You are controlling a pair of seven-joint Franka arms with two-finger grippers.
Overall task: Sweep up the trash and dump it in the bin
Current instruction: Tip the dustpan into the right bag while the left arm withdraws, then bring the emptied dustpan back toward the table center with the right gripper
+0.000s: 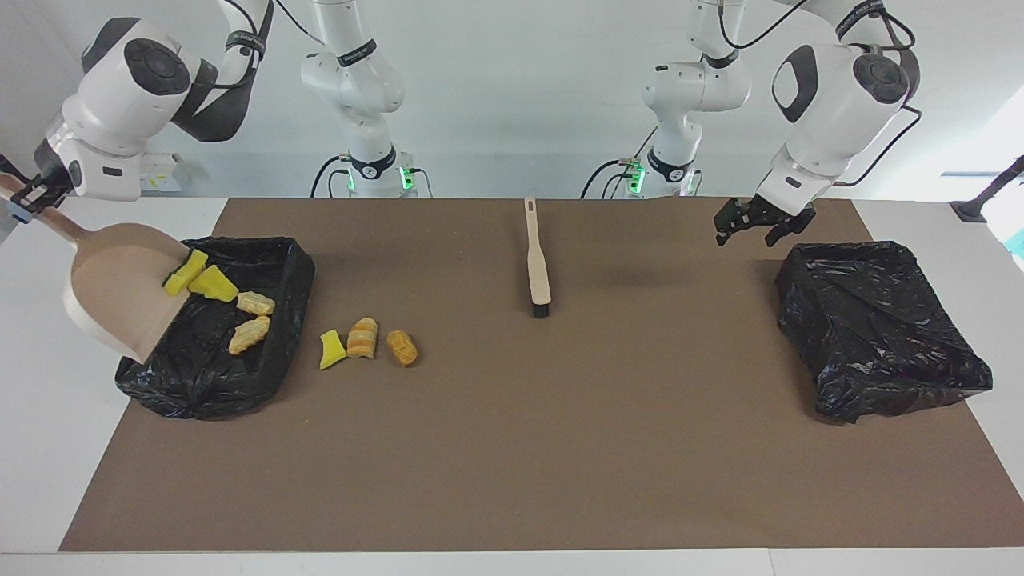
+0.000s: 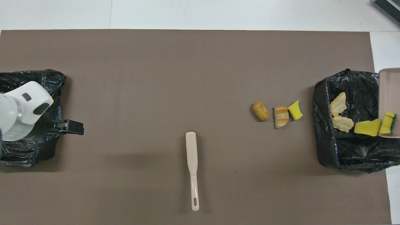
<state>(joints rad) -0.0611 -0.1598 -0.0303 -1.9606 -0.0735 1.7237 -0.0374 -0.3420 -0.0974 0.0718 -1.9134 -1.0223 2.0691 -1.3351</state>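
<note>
My right gripper (image 1: 29,197) is shut on the handle of the beige dustpan (image 1: 112,296), which tilts steeply over the black-lined bin (image 1: 210,382) at the right arm's end. Two yellow sponge chunks (image 1: 200,278) slide at the pan's lip; one (image 2: 388,122) has a green side, the other (image 2: 367,127) hangs over the bin. Two bread lumps (image 1: 250,320) lie in the bin. Three scraps of trash (image 1: 364,344) rest on the mat beside the bin. My left gripper (image 1: 750,228) hangs open and holds nothing, over the mat by the second bin.
A second black-lined bin (image 1: 880,328) stands at the left arm's end of the table. A beige brush (image 1: 538,260) lies on the brown mat (image 1: 512,448) near the middle, bristles pointing away from the robots. In the overhead view the left gripper (image 2: 70,127) shows at that bin's edge.
</note>
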